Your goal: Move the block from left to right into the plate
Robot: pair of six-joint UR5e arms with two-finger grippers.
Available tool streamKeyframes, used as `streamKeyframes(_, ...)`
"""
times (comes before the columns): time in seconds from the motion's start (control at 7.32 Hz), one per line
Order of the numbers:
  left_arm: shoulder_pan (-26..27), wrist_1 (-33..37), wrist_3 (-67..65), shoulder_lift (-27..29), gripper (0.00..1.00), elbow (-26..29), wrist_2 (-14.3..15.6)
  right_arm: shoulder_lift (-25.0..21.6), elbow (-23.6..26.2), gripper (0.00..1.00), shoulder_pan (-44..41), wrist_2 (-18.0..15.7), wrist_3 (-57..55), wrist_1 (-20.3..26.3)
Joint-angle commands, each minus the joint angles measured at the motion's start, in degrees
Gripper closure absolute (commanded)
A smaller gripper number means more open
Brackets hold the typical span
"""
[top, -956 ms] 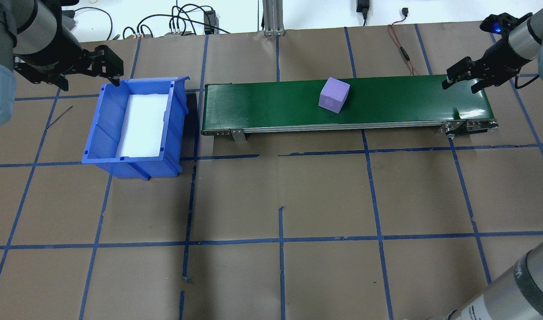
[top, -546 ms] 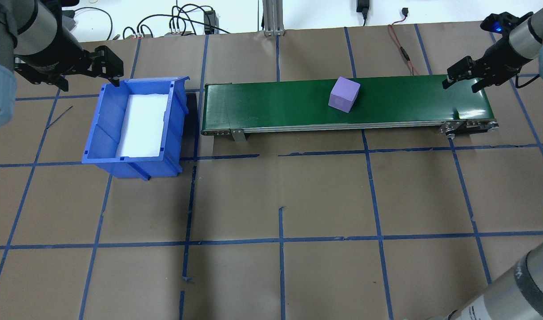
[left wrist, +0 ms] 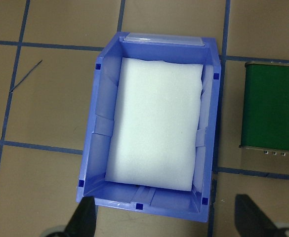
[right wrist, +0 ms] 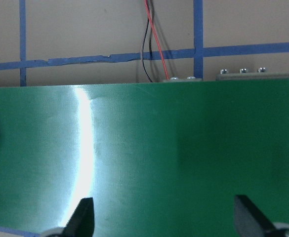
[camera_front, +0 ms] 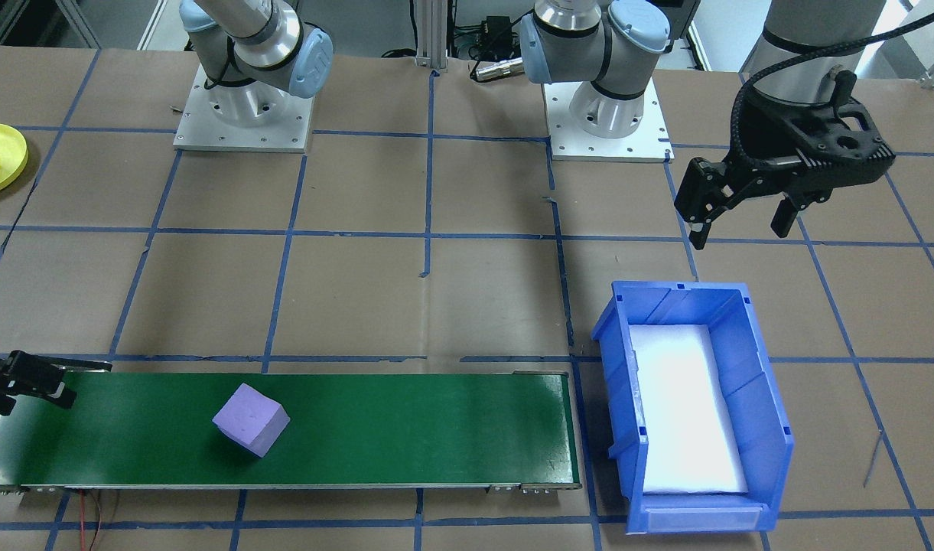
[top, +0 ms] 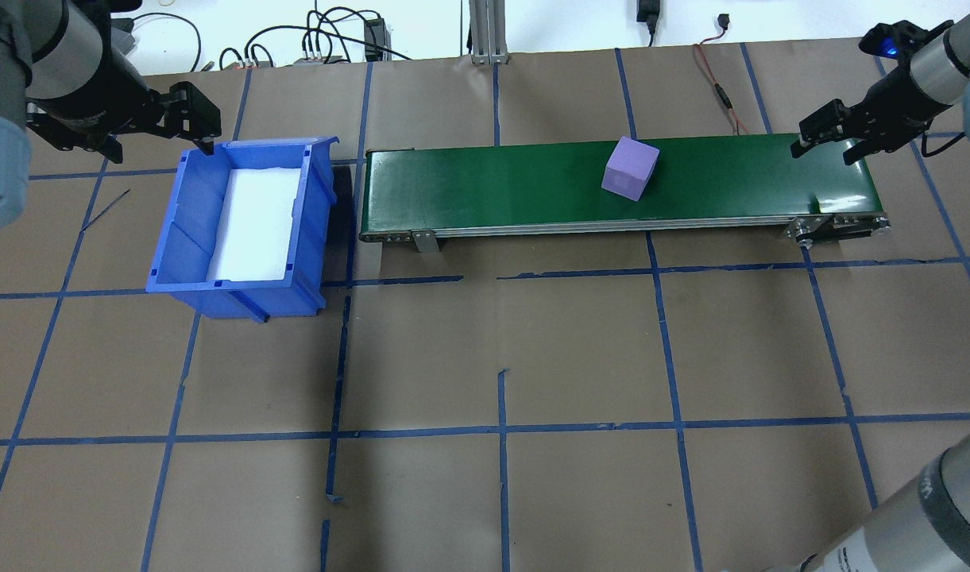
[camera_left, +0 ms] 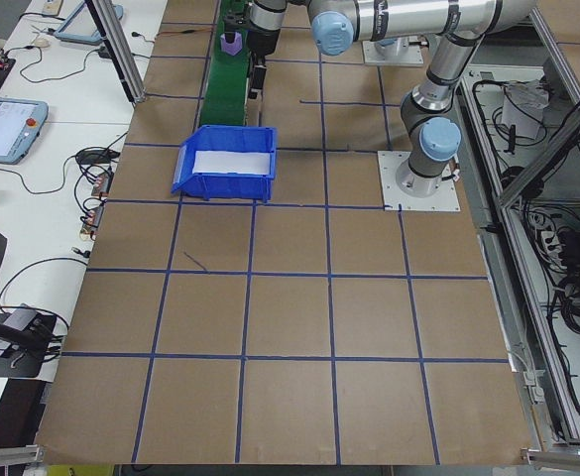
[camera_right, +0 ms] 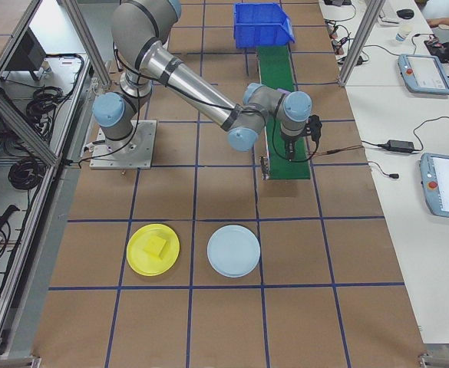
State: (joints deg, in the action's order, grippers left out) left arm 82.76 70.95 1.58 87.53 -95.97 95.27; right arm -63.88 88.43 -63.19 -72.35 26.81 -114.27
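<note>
While the purple block (top: 630,168) sits on the green belt (top: 492,187), right tool (top: 830,140) hovers wide open over the belt's end, left tool (camera_front: 740,213) open and empty too.

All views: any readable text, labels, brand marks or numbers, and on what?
None can be read.
Purple foam block: plain faces, no print.
Green conveyor belt: no marking.
Blue plastic bin with white foam liner: no label that I can make out.
Yellow round plate and pale blue round plate: blank.
Handheld tablets with screens on the side desk: too small to read.
</note>
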Motion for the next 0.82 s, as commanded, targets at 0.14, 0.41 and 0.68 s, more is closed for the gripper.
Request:
streamKeyframes(0.14,0.0,-0.1,0.0,-0.1,0.0,0.1,-0.1,-0.1,0.0,0.01,-0.1,0.1,0.1,0.0)
streamKeyframes(0.41,0.1,-0.1,0.0,0.0,0.0,0.0,0.0,-0.3,0.1,0.02,-0.2,0.6,-3.1,0.0)
streamKeyframes(0.68,0.1,-0.2,0.0,0.0,0.0,0.1,0.0,-0.3,0.1,0.04,-1.1,1.0,-16.9,0.0)
